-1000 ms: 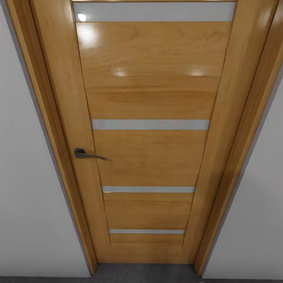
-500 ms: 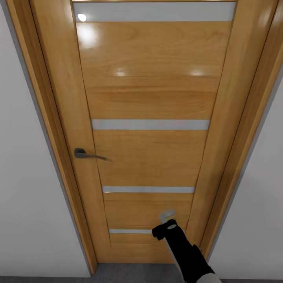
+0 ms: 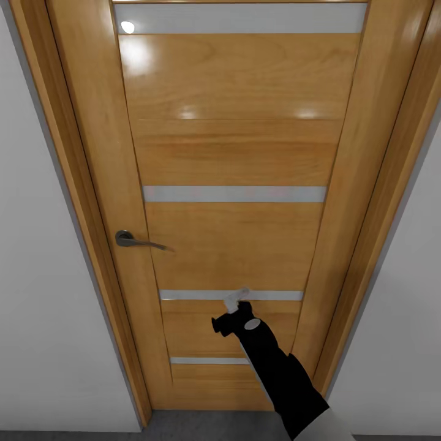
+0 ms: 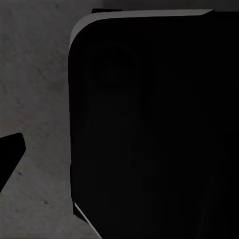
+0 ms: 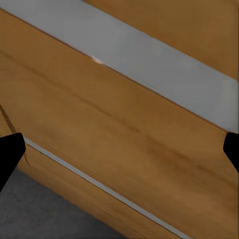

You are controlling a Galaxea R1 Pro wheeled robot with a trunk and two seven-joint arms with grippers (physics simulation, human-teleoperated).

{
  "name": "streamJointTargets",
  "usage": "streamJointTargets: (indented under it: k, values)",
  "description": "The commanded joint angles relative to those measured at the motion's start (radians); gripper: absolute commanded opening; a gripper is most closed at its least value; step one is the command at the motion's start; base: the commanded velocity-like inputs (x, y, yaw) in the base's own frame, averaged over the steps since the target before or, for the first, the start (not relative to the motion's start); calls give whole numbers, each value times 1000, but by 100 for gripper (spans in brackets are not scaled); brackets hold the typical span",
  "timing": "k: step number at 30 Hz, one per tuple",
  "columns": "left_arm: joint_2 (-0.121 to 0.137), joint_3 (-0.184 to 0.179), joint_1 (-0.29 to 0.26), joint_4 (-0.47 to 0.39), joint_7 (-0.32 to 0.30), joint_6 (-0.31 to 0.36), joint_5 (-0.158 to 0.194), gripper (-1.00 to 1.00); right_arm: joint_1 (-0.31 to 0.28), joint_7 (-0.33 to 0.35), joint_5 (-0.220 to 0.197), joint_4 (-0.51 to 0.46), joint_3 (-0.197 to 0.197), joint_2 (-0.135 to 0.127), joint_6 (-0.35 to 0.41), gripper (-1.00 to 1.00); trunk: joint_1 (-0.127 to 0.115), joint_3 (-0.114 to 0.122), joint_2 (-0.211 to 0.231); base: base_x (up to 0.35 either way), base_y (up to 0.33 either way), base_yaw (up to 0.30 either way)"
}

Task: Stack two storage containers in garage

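The two storage containers are out of view. A shut wooden door [image 3: 239, 153] with pale horizontal strips stands straight ahead. My right arm reaches up toward it, and my right gripper [image 3: 236, 300] is at the door's second strip from the bottom. In the right wrist view the right gripper [image 5: 119, 149] is open, with dark fingertips [image 5: 10, 154] at both edges of the picture, nothing between them, and the door panel close in front. In the left wrist view the left gripper [image 4: 119, 154] points down at the robot's black body [image 4: 159, 129] and dark grey floor [image 4: 35, 99]; its one visible fingertip [image 4: 10, 154] sits far out.
A grey lever handle [image 3: 131, 240] sits on the door's left side, well to the left of and above my right gripper. A wooden frame [image 3: 380, 202] and white walls [image 3: 37, 306] flank the door. A strip of dark grey floor [image 3: 214, 425] runs under it.
My right arm came into view from the bottom right and rose up and to the left along the door, from below the lowest strip to the strip above it. The camera has not moved.
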Motion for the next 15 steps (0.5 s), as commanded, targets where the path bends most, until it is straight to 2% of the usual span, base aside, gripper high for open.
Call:
streamJointTargets:
  k: [1,8,11,13,15]
  values:
    - [0,1,0,0,0,-2,3,100,-1,6,10,-4,3,0,5,100,0,-1,-1,0,0,0]
    - [0,0,0,-1,0,-2,3,100,-1,5,9,-3,9,0,2,100,0,-1,-1,0,0,0]
    - [0,0,0,-2,0,-2,2,100,-1,4,9,-2,9,0,-26,100,0,-1,-1,0,0,0]
    - [0,0,0,-2,0,-2,2,100,-1,4,8,8,9,0,-118,100,0,-1,-1,0,0,0]
    - [0,0,0,-2,0,-2,1,100,-1,7,9,49,11,0,-262,100,0,-1,-1,0,0,0]
